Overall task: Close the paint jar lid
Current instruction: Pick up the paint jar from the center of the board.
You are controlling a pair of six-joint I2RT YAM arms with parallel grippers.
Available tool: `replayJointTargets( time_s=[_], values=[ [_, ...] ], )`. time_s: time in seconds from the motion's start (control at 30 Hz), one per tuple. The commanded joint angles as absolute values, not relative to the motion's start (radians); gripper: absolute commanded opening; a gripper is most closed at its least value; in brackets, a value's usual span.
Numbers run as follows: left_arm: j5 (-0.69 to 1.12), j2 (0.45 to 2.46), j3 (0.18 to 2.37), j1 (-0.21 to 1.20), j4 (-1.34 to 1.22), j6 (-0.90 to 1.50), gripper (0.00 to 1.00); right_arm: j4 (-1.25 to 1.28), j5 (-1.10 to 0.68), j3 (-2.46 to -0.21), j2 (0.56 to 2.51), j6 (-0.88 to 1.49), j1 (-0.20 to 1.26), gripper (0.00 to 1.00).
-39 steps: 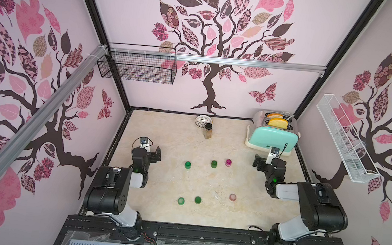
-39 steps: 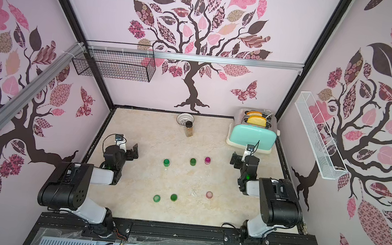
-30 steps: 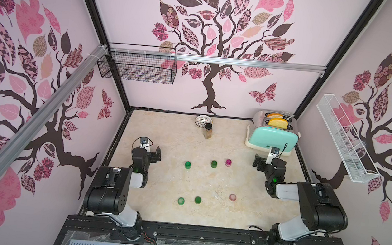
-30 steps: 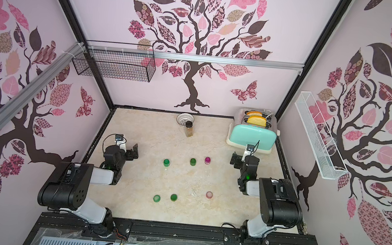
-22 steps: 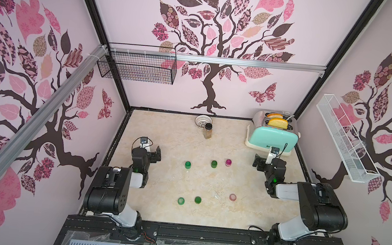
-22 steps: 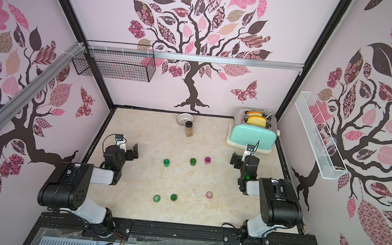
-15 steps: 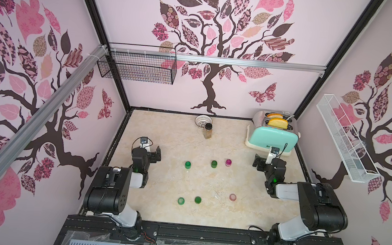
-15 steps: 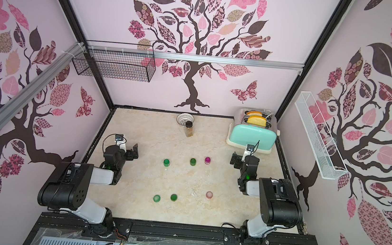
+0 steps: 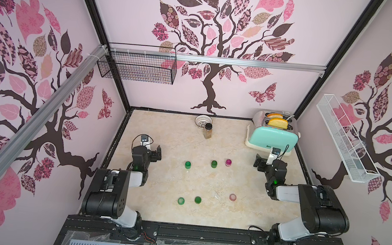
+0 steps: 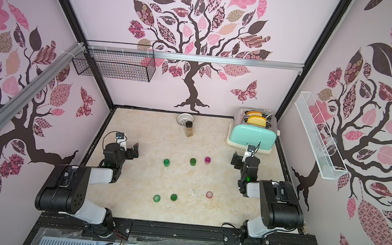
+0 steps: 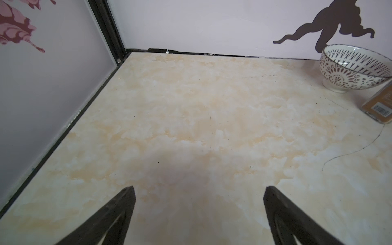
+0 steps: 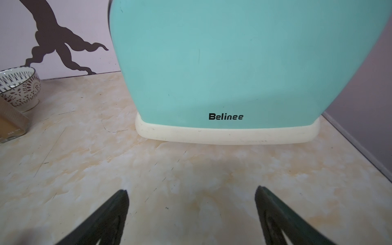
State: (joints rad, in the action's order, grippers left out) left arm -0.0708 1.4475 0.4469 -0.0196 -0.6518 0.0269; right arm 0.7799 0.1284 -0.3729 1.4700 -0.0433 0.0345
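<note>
1. Across the middle of the beige marble-patterned tabletop [image 9: 176, 131] stand three small round plastic paint jars in a far row: a left green jar [image 9: 187, 164], a middle green jar [image 9: 214, 164] and a magenta jar [image 9: 228, 162].
2. Nearer the robot's base lie three flatter round pieces, well apart from that row: a green disc [image 9: 181, 201], a second green disc [image 9: 197, 199] just beside it, and a pale pink disc [image 9: 232, 197]. I take these for the loose lids, though they are too small to be sure.
3. The left gripper [image 11: 198, 188] hangs low over bare tabletop by the left wall, its jaws spread wide with nothing between them.
4. The right gripper [image 12: 192, 189] faces the mint-green toaster [image 12: 222, 63], its jaws also wide and empty. Both grippers are well apart from every jar and disc.
5. Handling, as a judgement:
   - The jars look light, stiff and smooth, so they would slide or tip at a careless nudge, and an open one could spill paint.
   - A lid is thin and lies flat, so pinch it from above across its rim.
   - Hold the matching jar low around its wall with the other gripper so it cannot spin while the lid is turned.
</note>
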Motion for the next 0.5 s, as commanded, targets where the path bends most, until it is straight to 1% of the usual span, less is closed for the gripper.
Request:
replayJointTargets(
  time_s=[0.0, 0.17, 0.3, 0.4, 0.47],
  values=[
    [-0.093, 1.312, 0.508, -0.021, -0.494, 0.032, 0.98, 0.469, 0.196, -0.508, 1.296, -0.006, 0.037, 0.96],
    [0.012, 1.140, 0.599, -0.003, -0.263, 0.061, 0.98, 0.225, 0.111, -0.609, 1.136, 0.049, 0.042, 0.97],
    [0.049, 1.075, 0.707, 0.082, -0.051, 0.059, 0.98, 0.005, 0.004, -0.703, 1.026, 0.089, 0.061, 0.97],
    [0.128, 1.069, 0.762, 0.152, 0.038, 0.041, 0.98, -0.135, -0.029, -0.781, 0.987, 0.062, 0.127, 0.93],
    [0.198, 1.069, 0.775, 0.167, 0.061, 0.062, 0.98, -0.253, -0.032, -0.858, 0.987, 0.033, 0.186, 0.92]
  ],
)
